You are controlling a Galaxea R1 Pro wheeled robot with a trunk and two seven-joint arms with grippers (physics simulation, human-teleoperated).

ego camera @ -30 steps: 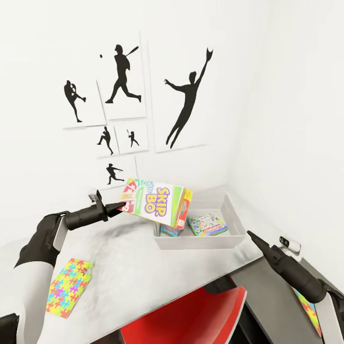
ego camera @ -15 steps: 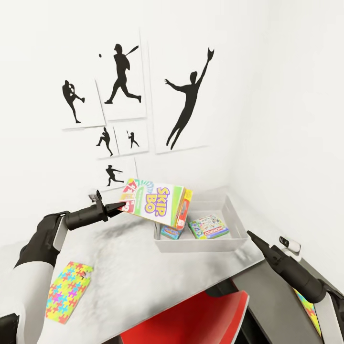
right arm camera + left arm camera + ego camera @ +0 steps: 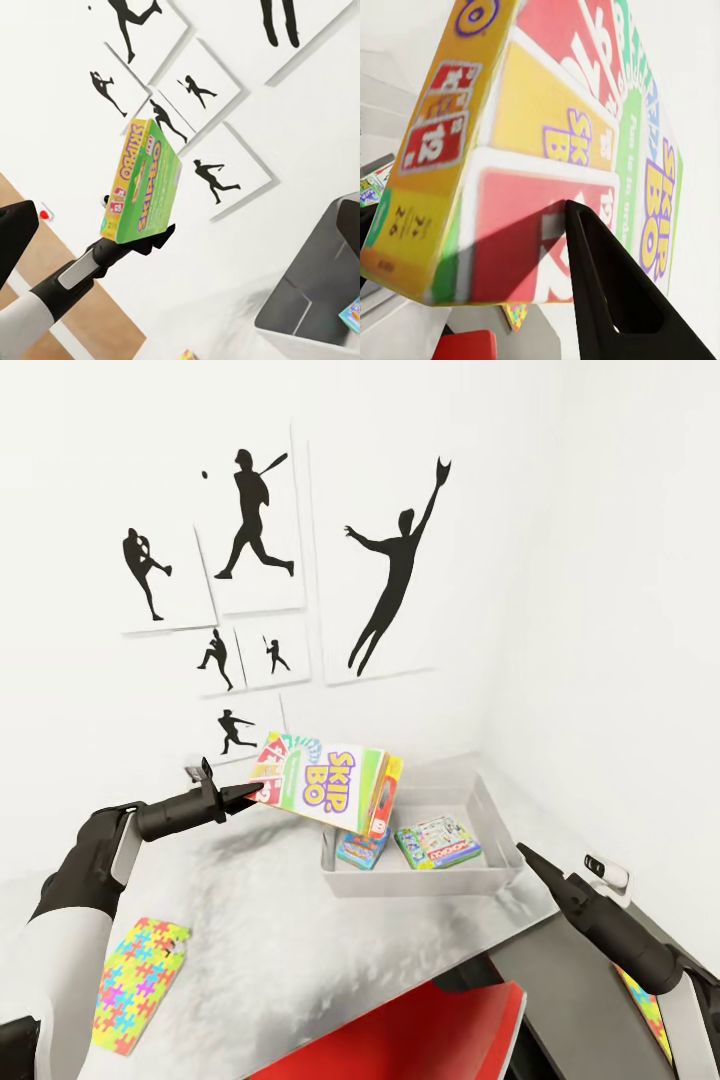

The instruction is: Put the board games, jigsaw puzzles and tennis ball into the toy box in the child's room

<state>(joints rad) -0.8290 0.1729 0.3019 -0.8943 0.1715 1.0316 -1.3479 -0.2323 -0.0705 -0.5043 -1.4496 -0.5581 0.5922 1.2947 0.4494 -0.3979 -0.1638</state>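
My left gripper (image 3: 252, 792) is shut on the near edge of a Skip-Bo board game (image 3: 325, 780), held tilted in the air with its far corner over the left end of the toy box (image 3: 420, 882). The left wrist view shows the cover (image 3: 547, 135) up close with one finger (image 3: 607, 300) pressed on it. Two more board games (image 3: 438, 842) (image 3: 362, 850) lie flat inside the toy box. A jigsaw puzzle (image 3: 135, 985) lies on the table (image 3: 300, 940) at the near left. My right gripper (image 3: 525, 852) is open and holds nothing, near the toy box's right front corner.
A second jigsaw puzzle (image 3: 645, 1010) shows below my right arm on a darker surface. A red chair (image 3: 400, 1040) sits under the table's front edge. Baseball silhouette pictures (image 3: 385, 560) hang on the wall behind, and a small white fitting (image 3: 607, 872) is on my right wrist.
The whole picture has shifted a little, so the camera moved. Both arms hold their pose, and the left gripper still holds the Skip-Bo box over the toy box's left end.
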